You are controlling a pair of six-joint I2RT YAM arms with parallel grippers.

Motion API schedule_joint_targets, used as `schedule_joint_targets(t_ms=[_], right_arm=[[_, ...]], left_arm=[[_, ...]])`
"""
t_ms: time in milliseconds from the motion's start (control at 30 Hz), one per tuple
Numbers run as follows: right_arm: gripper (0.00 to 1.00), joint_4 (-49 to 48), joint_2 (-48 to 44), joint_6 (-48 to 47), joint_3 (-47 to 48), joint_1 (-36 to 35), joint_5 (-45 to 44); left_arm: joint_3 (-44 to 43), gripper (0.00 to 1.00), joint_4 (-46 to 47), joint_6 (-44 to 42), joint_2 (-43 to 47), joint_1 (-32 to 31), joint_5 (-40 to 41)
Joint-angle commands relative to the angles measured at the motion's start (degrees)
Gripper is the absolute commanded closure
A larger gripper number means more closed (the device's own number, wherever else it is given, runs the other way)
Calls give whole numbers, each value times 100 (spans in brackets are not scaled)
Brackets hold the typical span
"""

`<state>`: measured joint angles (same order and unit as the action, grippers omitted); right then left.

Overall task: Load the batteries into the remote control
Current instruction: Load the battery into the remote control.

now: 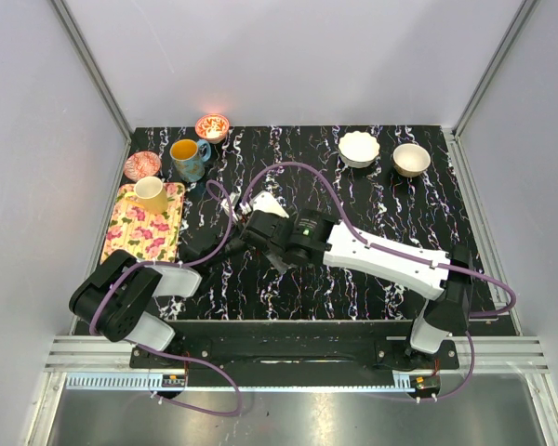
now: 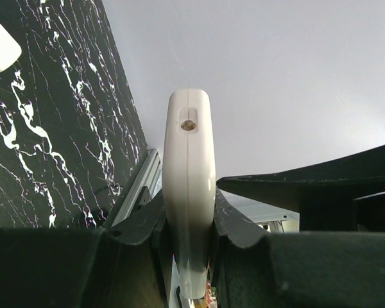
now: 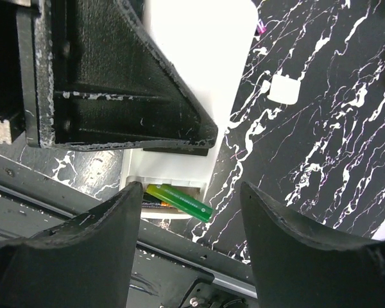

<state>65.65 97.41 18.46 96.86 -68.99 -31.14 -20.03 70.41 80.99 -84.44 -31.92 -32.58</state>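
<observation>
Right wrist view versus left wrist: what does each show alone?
Only right wrist: a green battery sticking out of the remote control's open compartment, right pincer open beside it. Only left wrist: the remote's narrow end with a round hole. Both: the remote clamped in the left pincer, the marbled table, a small white piece on it.

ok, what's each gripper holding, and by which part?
Left gripper clamps the remote across its flat faces, near one end. Right gripper open, holding nothing; battery lies between its fingers.
</observation>
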Motion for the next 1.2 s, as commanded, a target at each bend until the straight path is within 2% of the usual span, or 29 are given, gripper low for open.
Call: schedule_joint_targets(t_ms=[0, 400, 567, 633, 667, 700, 733, 800, 900, 1167], right_arm=[[31, -237, -178, 97, 368, 17, -244], [27, -254, -274, 70, 755, 9, -358], [25, -446, -1125, 456, 572, 78, -665], [25, -832, -1869, 790, -234, 323, -474], [25, -1400, -2161, 921, -603, 447, -333], [25, -1719, -2443, 1192, -1399, 596, -97], [25, -2270, -2959, 1352, -1772, 954, 419], [24, -2722, -3384, 1808, -2710, 1290, 888], [23, -3574, -3991, 2152, -3635, 1564, 1521], [22, -5298, -4572, 2961, -4886, 1696, 2287]], left_arm=[[-62, 100, 1634, 66, 104, -42, 67], [-27, 100, 1748, 127, 33, -42, 76], [-53, 100, 1774, 171, 16, -51, 137], [-80, 100, 1809, 215, 24, -42, 199], [-80, 100, 1844, 233, 42, -42, 225], [-80, 100, 1862, 259, 51, -42, 278], [-71, 100, 1897, 268, 77, -42, 304], [-45, 100, 1950, 268, 138, -42, 436], [43, 100, 1959, 172, 305, -33, 664], [201, 100, 1933, -92, 780, -42, 1174]])
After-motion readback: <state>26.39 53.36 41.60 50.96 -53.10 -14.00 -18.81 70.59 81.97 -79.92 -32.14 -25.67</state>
